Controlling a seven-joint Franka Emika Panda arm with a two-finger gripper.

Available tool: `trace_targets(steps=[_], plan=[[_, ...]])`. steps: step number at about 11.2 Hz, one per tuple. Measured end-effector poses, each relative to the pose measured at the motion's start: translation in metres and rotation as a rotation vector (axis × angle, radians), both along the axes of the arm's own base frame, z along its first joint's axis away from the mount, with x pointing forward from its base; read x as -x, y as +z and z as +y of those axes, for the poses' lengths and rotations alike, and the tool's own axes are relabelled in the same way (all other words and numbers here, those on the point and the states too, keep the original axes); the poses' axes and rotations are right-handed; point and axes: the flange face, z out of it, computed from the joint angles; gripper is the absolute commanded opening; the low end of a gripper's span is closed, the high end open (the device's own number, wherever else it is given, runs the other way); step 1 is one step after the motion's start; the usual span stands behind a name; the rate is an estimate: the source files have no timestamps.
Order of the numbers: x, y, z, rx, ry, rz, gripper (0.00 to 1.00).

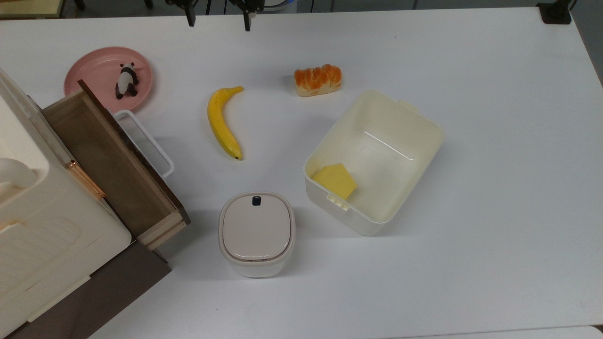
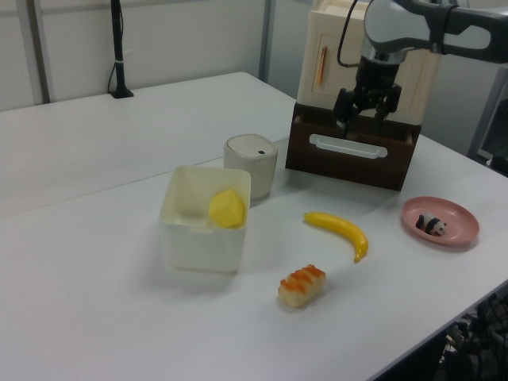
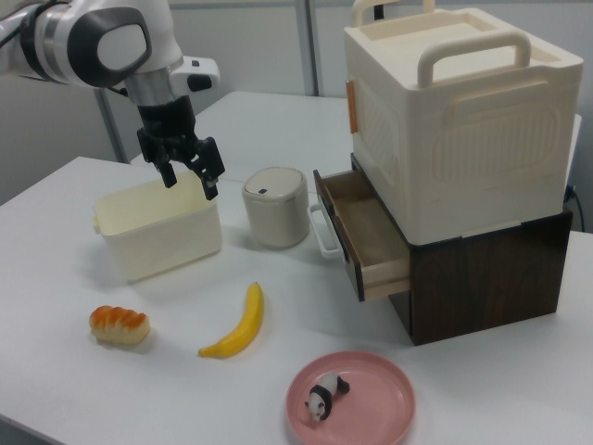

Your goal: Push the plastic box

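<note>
The plastic box (image 1: 391, 155) is a lidless cream tub at the centre right of the top view, holding a yellow block (image 1: 335, 181) in one corner. It also appears in the left view (image 2: 202, 234) and the right view (image 3: 162, 243). My gripper (image 1: 217, 21) hangs open at the top view's upper edge, well above the table and apart from the box, with nothing between its fingers. In the left view the gripper (image 2: 363, 117) is in front of the cabinet. In the right view the gripper (image 3: 190, 181) hovers over the box's far rim.
A banana (image 1: 223, 122) and a bread loaf (image 1: 318, 80) lie to the top view's left of the box. A lidded bin (image 1: 256, 233) stands near its lower left corner. A cabinet with an open drawer (image 1: 108, 165) and a pink plate (image 1: 89, 70) with a panda figure fill the top view's left.
</note>
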Motion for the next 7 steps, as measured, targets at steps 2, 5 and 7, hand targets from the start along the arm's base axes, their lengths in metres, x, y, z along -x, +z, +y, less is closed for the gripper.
trace_targets(steps=[2, 5, 7], plan=[[-0.006, -0.011, 0.009, -0.002, 0.010, 0.017, 1.00], [-0.012, -0.010, 0.012, -0.015, 0.012, 0.009, 1.00], [-0.014, -0.008, 0.014, -0.017, 0.013, 0.005, 1.00]])
